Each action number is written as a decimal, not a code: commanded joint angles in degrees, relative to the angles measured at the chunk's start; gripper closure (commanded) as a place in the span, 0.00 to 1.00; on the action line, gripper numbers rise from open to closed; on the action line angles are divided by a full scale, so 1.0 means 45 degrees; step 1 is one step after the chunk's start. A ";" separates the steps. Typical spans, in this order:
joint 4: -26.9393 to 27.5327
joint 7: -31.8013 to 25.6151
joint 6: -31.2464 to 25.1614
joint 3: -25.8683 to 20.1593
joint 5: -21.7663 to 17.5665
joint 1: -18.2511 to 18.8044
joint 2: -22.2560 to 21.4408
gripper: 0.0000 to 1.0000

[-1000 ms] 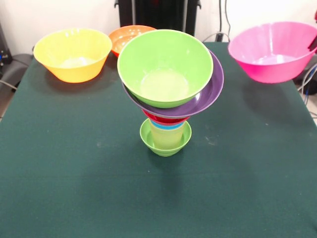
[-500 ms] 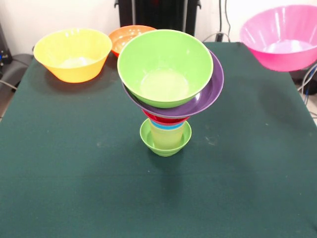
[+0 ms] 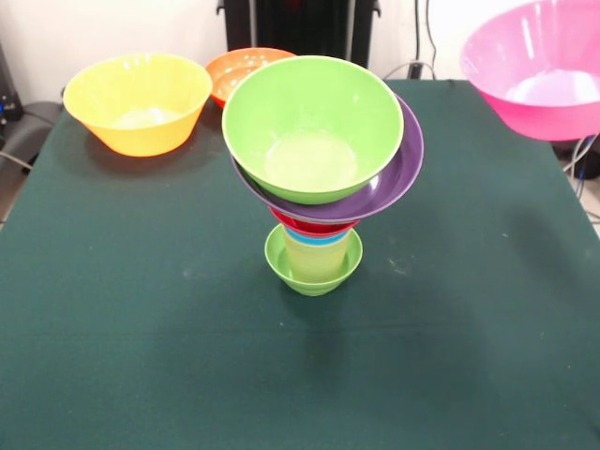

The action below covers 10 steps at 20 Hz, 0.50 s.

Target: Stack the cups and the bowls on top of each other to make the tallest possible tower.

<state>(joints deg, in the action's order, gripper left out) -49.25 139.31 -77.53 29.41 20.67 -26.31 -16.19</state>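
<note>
**Pink bowl up at worktop edge, tower waiting**

Tower [image 3: 319,178] stands mid-worktop [image 3: 141,328]. Base = small lime bowl [image 3: 313,267]; pale yellow cup [image 3: 317,255] sits in it, w/ blue and red rims showing just above. Wide purple bowl [image 3: 398,173] rides on those, big green bowl [image 3: 312,127] nested on top. Upper two lean a bit; top-heavy on a narrow stem.

Pink bowl [image 3: 539,75] is at top right, looks raised off the worktop, partly cut by the frame. Robot hand not visible in this view, so no call on whether it is open, closed or gripping the bowl.

Yellow bowl [image 3: 136,101] and orange bowl [image 3: 239,70] sit far side, just beside each other, both unstacked.

Judgement: step in hand = bring pink bowl over to tower. To do well: carry level, come in from above, centre over green bowl's rim, lower straight, no sideways push. Release only once seated. Risk: any nudge tips the stem.
</note>
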 commanded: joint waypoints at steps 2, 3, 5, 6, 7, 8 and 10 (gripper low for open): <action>0.3075 0.1829 -0.2313 -0.0033 -0.0547 0.1026 0.1352 1.00; 0.3271 0.1640 -0.2325 0.0024 -0.0588 0.1131 0.1442 1.00; 0.3561 0.1218 -0.2470 0.0138 -0.0686 0.1334 0.1547 1.00; 0.3726 0.0954 -0.2651 0.0159 -0.0700 0.1487 0.1594 1.00; 0.3829 0.0781 -0.2703 0.0187 -0.0708 0.1576 0.1608 1.00; 0.3927 0.0615 -0.2848 0.0217 -0.0714 0.1664 0.1625 1.00; 0.4182 0.0410 -0.3151 0.0317 -0.0735 0.1830 0.1704 1.00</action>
<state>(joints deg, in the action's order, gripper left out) -35.96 139.31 -83.90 32.25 20.33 -20.26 -10.23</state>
